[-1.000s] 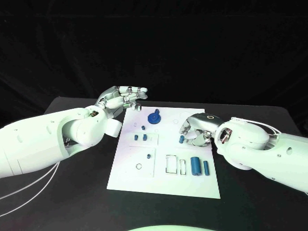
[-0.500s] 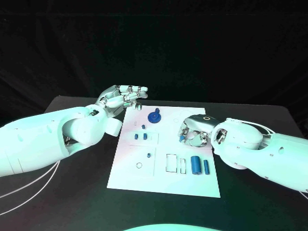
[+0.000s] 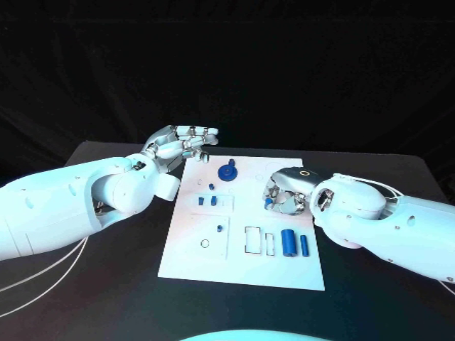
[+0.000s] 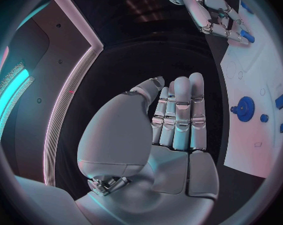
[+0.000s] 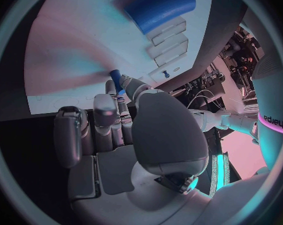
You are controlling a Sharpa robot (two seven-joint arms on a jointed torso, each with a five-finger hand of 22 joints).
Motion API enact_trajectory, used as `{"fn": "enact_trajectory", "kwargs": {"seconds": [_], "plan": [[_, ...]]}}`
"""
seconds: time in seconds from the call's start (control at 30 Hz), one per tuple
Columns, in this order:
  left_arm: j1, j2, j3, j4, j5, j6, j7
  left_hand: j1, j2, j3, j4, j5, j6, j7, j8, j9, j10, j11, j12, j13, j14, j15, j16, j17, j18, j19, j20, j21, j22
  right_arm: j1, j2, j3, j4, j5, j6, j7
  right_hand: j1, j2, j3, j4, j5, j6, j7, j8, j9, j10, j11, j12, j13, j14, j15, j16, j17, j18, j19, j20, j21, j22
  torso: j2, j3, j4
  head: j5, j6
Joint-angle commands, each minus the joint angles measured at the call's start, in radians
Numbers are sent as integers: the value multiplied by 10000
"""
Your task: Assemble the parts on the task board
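Note:
The white task board point(image 3: 192, 256) lies in the middle of the black table. On it stand a blue gear point(image 3: 227, 172), several small blue pegs point(image 3: 208, 202) and two blue cylinders point(image 3: 288, 244). My right hand point(image 3: 287, 190) is curled low over the board's right side. Its thumb and a finger pinch a small blue peg point(image 3: 267, 206), which shows at the fingertips point(image 5: 115, 77) in the right wrist view. My left hand point(image 3: 181, 145) hovers off the board's far left corner, fingers straight and side by side point(image 4: 179, 115), holding nothing. The left wrist view also has the gear point(image 4: 244, 108).
Empty rectangular slots point(image 3: 254, 240) and a small ring hole point(image 3: 205, 245) mark the board's near half. Bare black table point(image 3: 104, 284) runs along both sides of the board. One blue cylinder point(image 5: 160, 7) lies a little nearer me than my right hand's fingers.
My right hand has crept slightly left over the small blue peg, which stays in place. The left hand has not moved.

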Motion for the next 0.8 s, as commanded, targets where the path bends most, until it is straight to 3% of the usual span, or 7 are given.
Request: {"fn": "enact_trajectory", "kwargs": {"seconds": [0.03, 0.33, 0.57, 0.8], "plan": [[3, 22, 4, 6, -62, 223, 2, 57, -2, -10, -26, -40, -74, 4, 5, -15, -72, -31, 59, 14, -36, 30, 28, -9, 87, 62, -18, -39, -9, 0, -43, 12, 60, -269, -721, -94, 87, 187, 40, -42, -17, 154, -68, 110, 209, 89, -2, 25, 19, 234, -91, 105, 65, -123, 257, -60, 97, 1508, -9, -6, 2, 3, 6], [3, 22, 3, -24, -64, 244, -39, 54, -1, -13, -29, -40, -80, 7, 5, -17, -80, -28, 60, 14, -40, 32, 26, -13, 87, 61, -16, -42, -11, 31, -545, 62, 737, -38, -1581, 52, -2, 149, 6, -41, 61, 184, -68, 134, 265, 158, -1, -8, 34, 245, -94, 180, 128, -134, 280, -70, 140, 1549, -14, -13, 0, 23, 24], [3, 31, 2, -55, -64, 258, -47, 54, -1, -13, -29, -40, -80, 7, 5, -17, -80, -28, 60, 14, -40, 32, 26, -13, 87, 61, -16, -42, -11, 211, -1021, 151, 1716, 268, -1890, 118, -74, 106, -24, -22, 68, 154, -62, 120, 284, 144, 7, -55, 32, 241, -89, 193, 137, -129, 267, -71, 119, 1536, -7, -3, -7, 62, 21], [2, 74, 1, -91, -65, 284, -40, 54, -1, -13, -29, -40, -80, 7, 5, -17, -80, -28, 60, 14, -40, 32, 26, -13, 87, 61, -16, -42, -11, 160, -678, 176, 2265, 538, -1982, 303, -88, 97, -30, -19, 74, 151, -59, 118, 289, 144, 8, -64, 32, 243, -88, 209, 151, -130, 270, -70, 124, 1541, -4, -1, -14, 140, 9]]}}
